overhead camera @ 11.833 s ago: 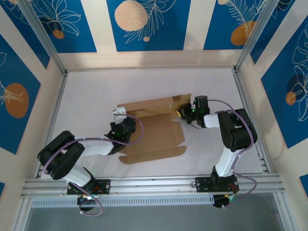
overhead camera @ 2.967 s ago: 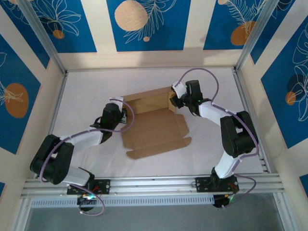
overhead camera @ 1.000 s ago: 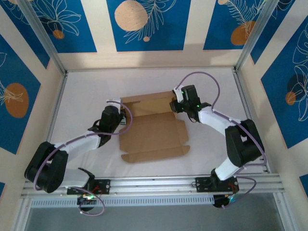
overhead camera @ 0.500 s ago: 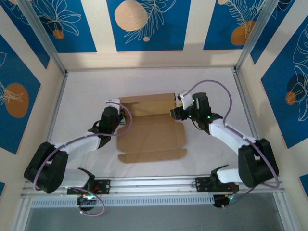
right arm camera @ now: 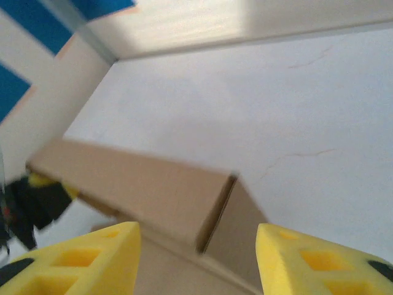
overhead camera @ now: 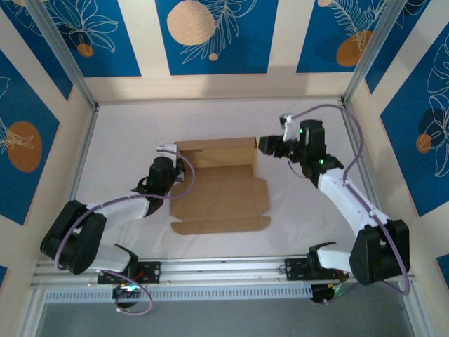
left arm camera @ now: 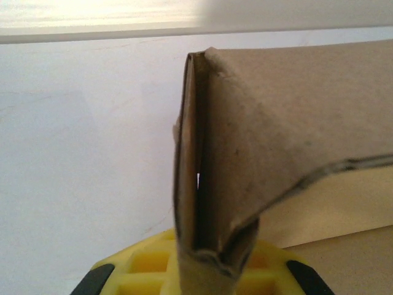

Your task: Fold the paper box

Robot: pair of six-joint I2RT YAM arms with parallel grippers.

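Observation:
The paper box (overhead camera: 221, 189) lies in the middle of the white table, a brown cardboard sheet with its far wall folded upright and a flap flat at the near edge. My left gripper (overhead camera: 175, 165) is shut on the left end of that wall. In the left wrist view the doubled cardboard (left arm camera: 276, 141) rises from between the yellow fingers (left arm camera: 147, 270). My right gripper (overhead camera: 269, 146) hangs open just right of the wall's right end, apart from it. The right wrist view has the box corner (right arm camera: 215, 203) ahead, between the spread fingers (right arm camera: 92, 258).
An aluminium rail (overhead camera: 224, 267) runs along the near edge and slanted posts (overhead camera: 361, 56) stand at the far corners. Cream walls with blue panels (overhead camera: 217, 35) close in the table. White tabletop (overhead camera: 133, 133) lies open around the box.
My right arm has lifted, drawing its gripper off the box's right back corner. The left gripper keeps its hold on the left end; the box has shifted slightly.

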